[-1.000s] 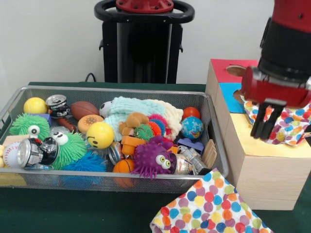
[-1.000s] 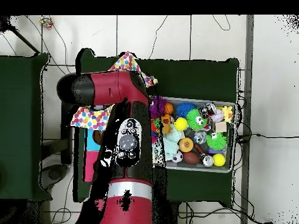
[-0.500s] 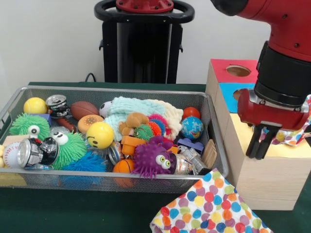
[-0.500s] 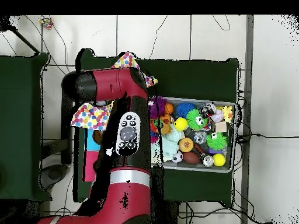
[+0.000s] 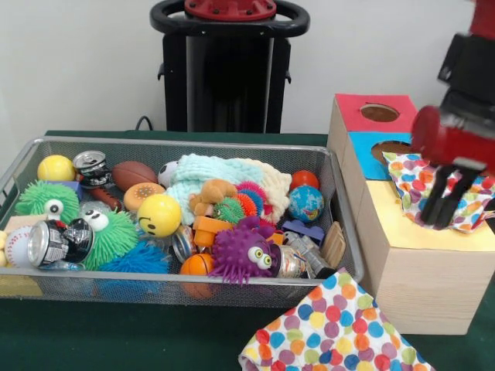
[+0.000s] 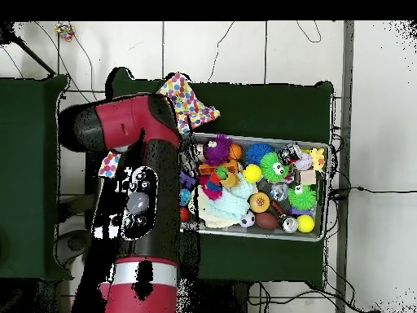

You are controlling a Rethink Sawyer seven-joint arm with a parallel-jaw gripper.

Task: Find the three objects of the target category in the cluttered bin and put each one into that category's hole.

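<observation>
While the claw point(image 5: 447, 202) hangs narrow and empty over the box point(image 5: 421, 263), clear of the bin point(image 5: 340, 232) rim, dotted cloth point(image 5: 433, 185) beneath

1. Wire-mesh bin point(image 5: 116, 286): long, shallow, silver, sits on the green table, crammed with balls, spiky toys, cans and soft things.
2. Wooden box point(image 5: 418, 270): stands just beside the bin's end; top split into red, blue and yellow panels. Round hole point(image 5: 380, 113) in the red panel, open; blue hole point(image 5: 390, 147) partly covered at its edge.
3. Dotted cloth point(image 5: 421, 182): white with coloured spots, lies crumpled on the box top, across blue and yellow.
4. Second dotted cloth point(image 5: 332, 332): same pattern, spread on the table by the bin's near corner.
5. Knit cloth point(image 5: 209, 174): pale mint, bunched, at the bin's back middle.
</observation>
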